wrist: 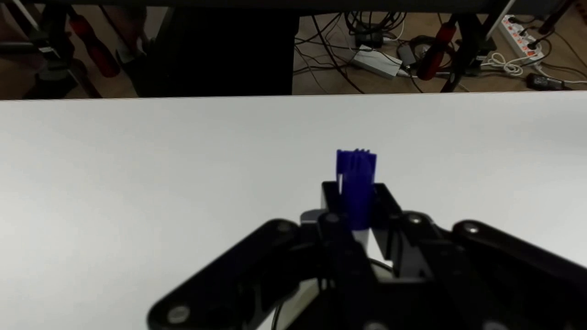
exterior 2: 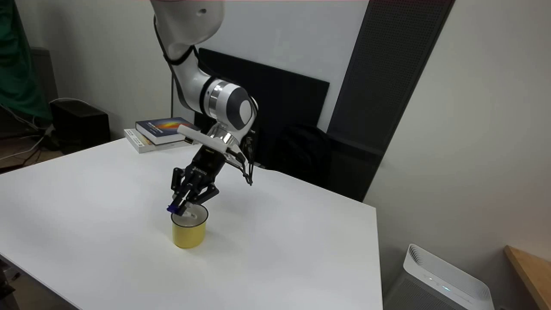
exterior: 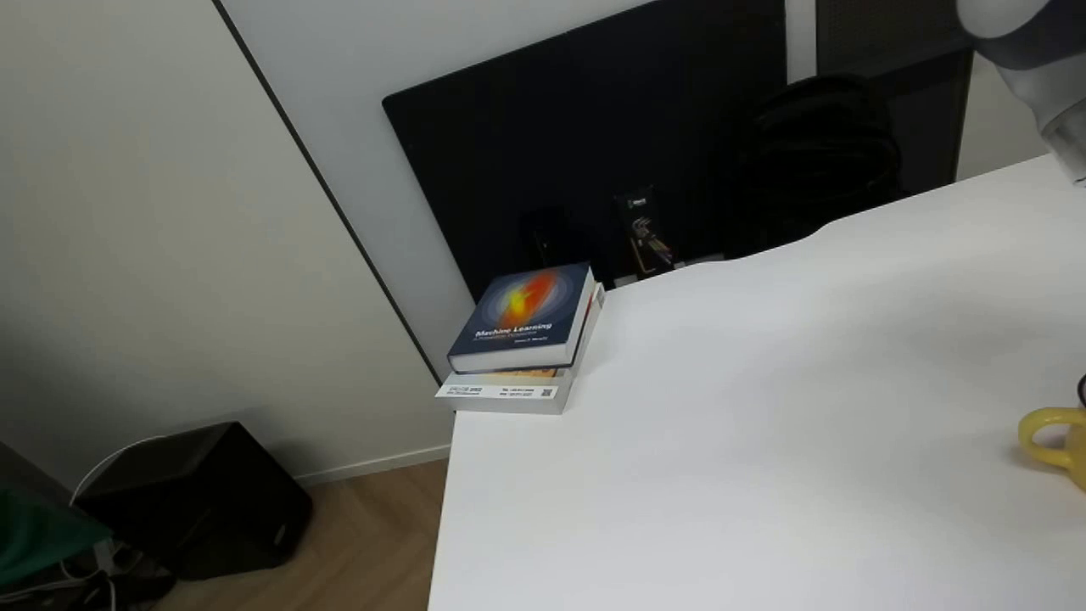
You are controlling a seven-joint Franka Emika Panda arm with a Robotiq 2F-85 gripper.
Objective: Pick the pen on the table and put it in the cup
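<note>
A pen with a blue cap [wrist: 357, 169] and a white body is held between my gripper's fingertips [wrist: 355, 201]. The cap sticks out past the fingertips. In an exterior view the gripper [exterior 2: 180, 209] is tilted just over the rim of the yellow cup [exterior 2: 188, 237]. The pen's blue cap [exterior 2: 173, 209] is over the near-left rim there, and its white end shows within the cup's opening. How deep it reaches is hidden. The cup is cut off at the edge in an exterior view [exterior: 1077, 454]. It stands upright on the white table [exterior 2: 280, 249]. In the wrist view the fingers mostly cover the cup.
A stack of books [exterior: 526, 314] lies at the table's far corner; it also shows in an exterior view [exterior 2: 159, 131]. A black panel [exterior: 594, 127] and a backpack [exterior: 814, 161] are behind the table. A white appliance [exterior 2: 443, 280] stands on the floor beside it.
</note>
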